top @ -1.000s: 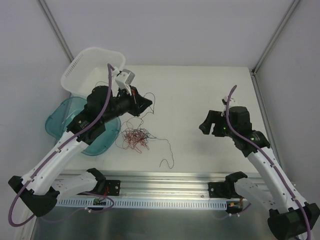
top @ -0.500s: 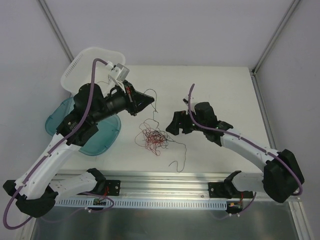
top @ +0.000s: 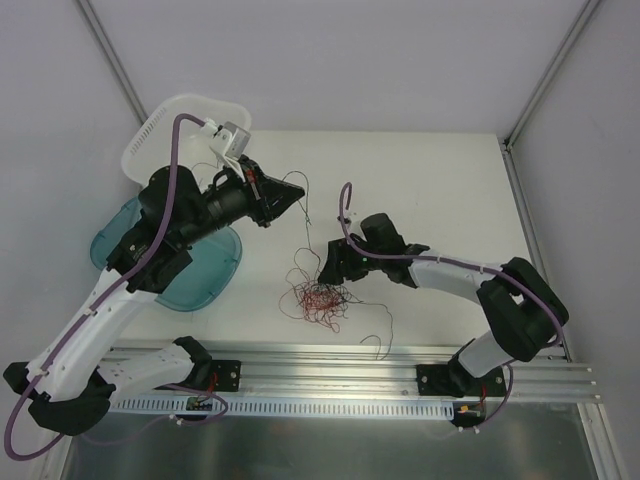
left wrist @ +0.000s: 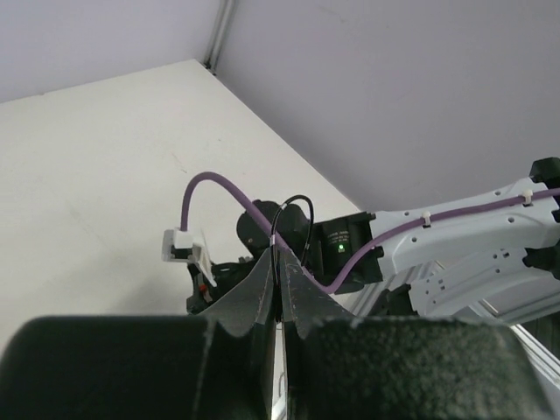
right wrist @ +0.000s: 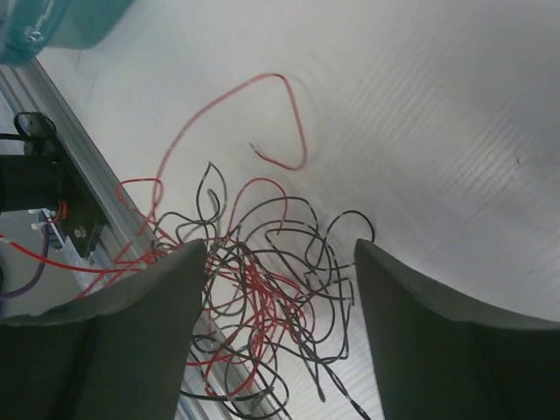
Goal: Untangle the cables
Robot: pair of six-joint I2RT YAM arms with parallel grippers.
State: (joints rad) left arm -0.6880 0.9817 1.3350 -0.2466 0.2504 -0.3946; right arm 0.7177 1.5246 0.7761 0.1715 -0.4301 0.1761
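Left fingers: my left gripper (top: 291, 203) is raised above the table (top: 430, 180), and its fingers are pressed flat together on a thin dark strand (top: 305, 200).
Left wrist view: my left gripper (left wrist: 278, 282) shows its two pads meeting in a tight seam. The dark strand (left wrist: 294, 203) rises out of that seam in a small loop.
Strand path: from my left fingertips the dark strand curves out and drops towards the tangle below. I cannot tell exactly where it joins.
Right fingers: my right gripper (top: 326, 272) is low over the table at the upper right edge of the tangle, fingers spread wide and gripping nothing.
Right wrist view: my right gripper (right wrist: 280, 254) has the wires lying in the gap between its fingers. I cannot tell whether either finger touches them.
Cables: the cables (top: 318, 296) are a loose knot of curly red and dark wires (right wrist: 262, 297) on the table, near its front edge and between my two arms.
Loose ends: one red end curls away from the knot on the bare tabletop, and one dark end trails towards the front rail (top: 350, 362).
Left side: a white basket (top: 175, 125) and a teal lid (top: 115, 245) lie well apart from the cables.
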